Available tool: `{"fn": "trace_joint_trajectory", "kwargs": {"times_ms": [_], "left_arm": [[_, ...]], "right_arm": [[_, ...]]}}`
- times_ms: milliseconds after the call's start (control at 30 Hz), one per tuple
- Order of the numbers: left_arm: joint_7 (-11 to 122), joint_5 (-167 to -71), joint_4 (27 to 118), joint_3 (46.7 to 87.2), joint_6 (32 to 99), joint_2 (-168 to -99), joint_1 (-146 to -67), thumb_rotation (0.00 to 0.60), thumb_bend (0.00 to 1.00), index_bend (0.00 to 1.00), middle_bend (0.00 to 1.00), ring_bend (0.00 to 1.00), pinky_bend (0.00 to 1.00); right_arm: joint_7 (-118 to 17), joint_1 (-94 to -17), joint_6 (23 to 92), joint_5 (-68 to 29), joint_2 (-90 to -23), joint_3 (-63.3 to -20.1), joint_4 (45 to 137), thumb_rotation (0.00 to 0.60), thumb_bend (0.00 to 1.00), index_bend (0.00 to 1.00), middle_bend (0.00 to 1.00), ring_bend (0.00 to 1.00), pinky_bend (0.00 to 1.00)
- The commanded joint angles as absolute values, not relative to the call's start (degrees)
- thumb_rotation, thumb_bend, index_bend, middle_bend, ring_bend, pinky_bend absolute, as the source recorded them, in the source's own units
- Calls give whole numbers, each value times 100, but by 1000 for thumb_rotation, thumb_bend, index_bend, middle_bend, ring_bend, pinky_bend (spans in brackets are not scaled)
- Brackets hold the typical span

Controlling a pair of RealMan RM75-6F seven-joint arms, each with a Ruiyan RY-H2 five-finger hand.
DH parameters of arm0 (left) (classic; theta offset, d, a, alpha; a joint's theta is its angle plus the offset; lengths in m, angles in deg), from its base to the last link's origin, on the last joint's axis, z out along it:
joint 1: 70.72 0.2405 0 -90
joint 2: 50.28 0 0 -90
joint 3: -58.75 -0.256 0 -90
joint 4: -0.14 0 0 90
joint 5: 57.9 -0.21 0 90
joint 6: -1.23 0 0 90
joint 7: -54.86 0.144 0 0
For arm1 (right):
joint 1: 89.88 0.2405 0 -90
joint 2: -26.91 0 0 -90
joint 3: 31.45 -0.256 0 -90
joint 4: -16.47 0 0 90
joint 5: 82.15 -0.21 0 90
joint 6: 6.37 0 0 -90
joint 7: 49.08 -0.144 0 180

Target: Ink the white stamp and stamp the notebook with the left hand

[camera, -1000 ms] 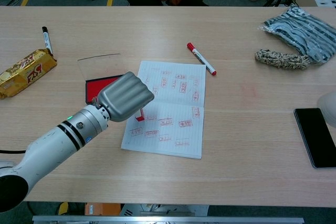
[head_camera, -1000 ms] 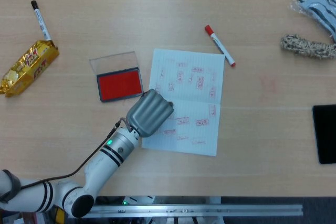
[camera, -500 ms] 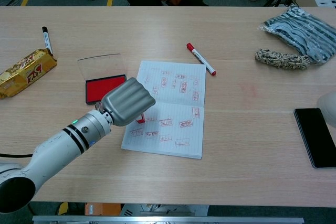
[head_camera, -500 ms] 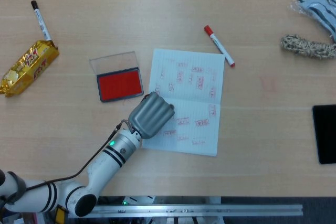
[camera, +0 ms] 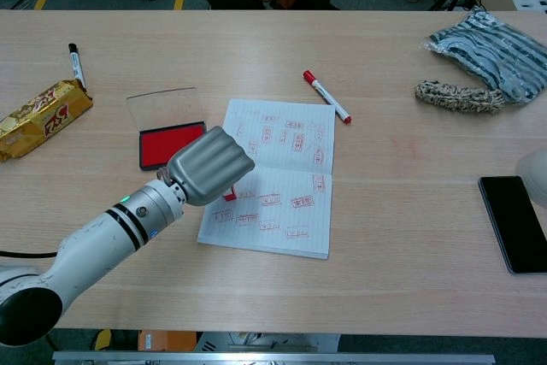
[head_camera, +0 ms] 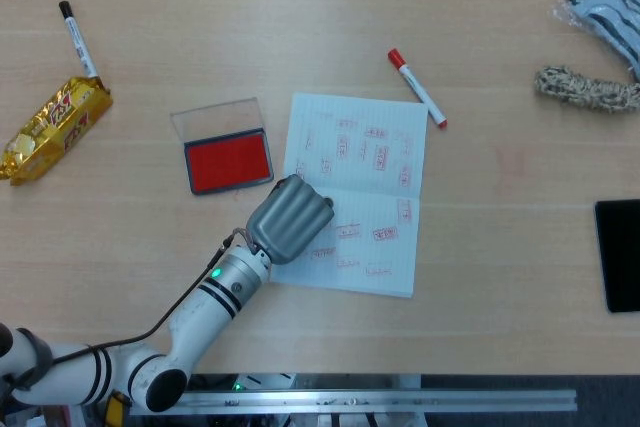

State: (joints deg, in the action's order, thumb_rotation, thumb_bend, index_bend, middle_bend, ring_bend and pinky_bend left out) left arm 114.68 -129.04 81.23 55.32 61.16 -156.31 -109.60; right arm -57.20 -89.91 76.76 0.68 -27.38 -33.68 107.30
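Observation:
The open notebook lies mid-table, its pages covered with several red stamp marks. My left hand is curled over the left edge of its near page, back facing up, gripping the stamp. The stamp's red base peeks out below the fingers in the chest view, touching the page; its white body is partly hidden. The red ink pad sits just left of the notebook with its clear lid folded back. My right hand is not shown.
A red marker lies beyond the notebook's far right corner. At the left are a black marker and a gold snack pack. A black phone, a woven cord and striped cloth sit at the right.
My left hand has dropped slightly and shifted toward the near side, bringing the stamp down onto the near page. Over the last half second it has barely moved.

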Motion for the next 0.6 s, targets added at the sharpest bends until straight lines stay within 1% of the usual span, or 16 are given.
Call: {"fn": "trace_joint_trajectory", "kwargs": {"times_ms": [33,267,600], "left_arm": [[11490,-12910,8140,5536,6120,-15635,-10953,600,270,574,1000,1000,1000],[11557,-13037,8281,5552,6224,-15566,-10939,600,270,574,1000,1000,1000],[11658,-13218,8834,5837,6460,-15126,-11015,600,270,574,1000,1000,1000]], "right_arm": [[-5725,-8998,7687,71,-2735,-3370,10730,600,219,335,350,288,445],[-5742,-9003,7702,83,-2738,-3376,10726,600,219,335,350,288,445],[-5795,-8992,7698,123,-2785,-3377,10679,600,219,335,350,288,445]]}}
